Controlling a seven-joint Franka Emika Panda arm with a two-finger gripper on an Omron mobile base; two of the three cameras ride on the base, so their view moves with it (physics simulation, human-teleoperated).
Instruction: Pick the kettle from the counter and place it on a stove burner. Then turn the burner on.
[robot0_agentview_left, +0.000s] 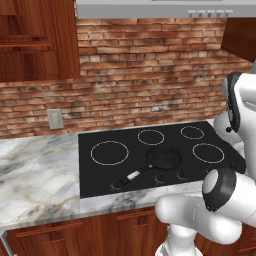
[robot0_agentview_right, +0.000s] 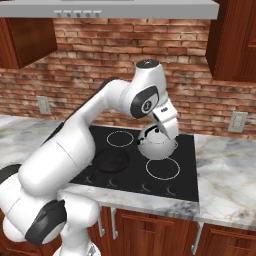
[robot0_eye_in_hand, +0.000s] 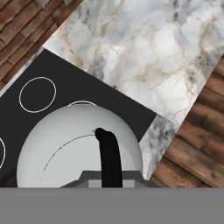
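Observation:
The small silver-grey kettle (robot0_agentview_right: 156, 146) hangs over the right side of the black glass cooktop (robot0_agentview_right: 187, 165), apparently lifted off it. My gripper (robot0_agentview_right: 163, 130) is shut on its thin black handle from above. In the hand view the kettle's dome (robot0_eye_in_hand: 61, 148) lies directly below, with the handle (robot0_eye_in_hand: 109, 153) rising toward the camera. The mid-sized stove burner ring (robot0_agentview_right: 162, 169) lies just in front of and under the kettle, and its arc (robot0_eye_in_hand: 82, 103) peeks out past the dome. The same ring (robot0_agentview_left: 208, 152) shows in the left base view. The marble counter (robot0_agentview_right: 225, 165) stretches to the right of the cooktop.
A black frying pan (robot0_agentview_left: 164, 157) sits at the cooktop's front middle, left of the kettle (robot0_agentview_right: 111, 161). The largest ring (robot0_agentview_left: 109, 152) is at the left, and two smaller rings (robot0_agentview_left: 151, 136) (robot0_agentview_left: 192, 132) lie at the back. Control knobs (robot0_agentview_right: 145, 187) line the front edge. A brick wall stands behind.

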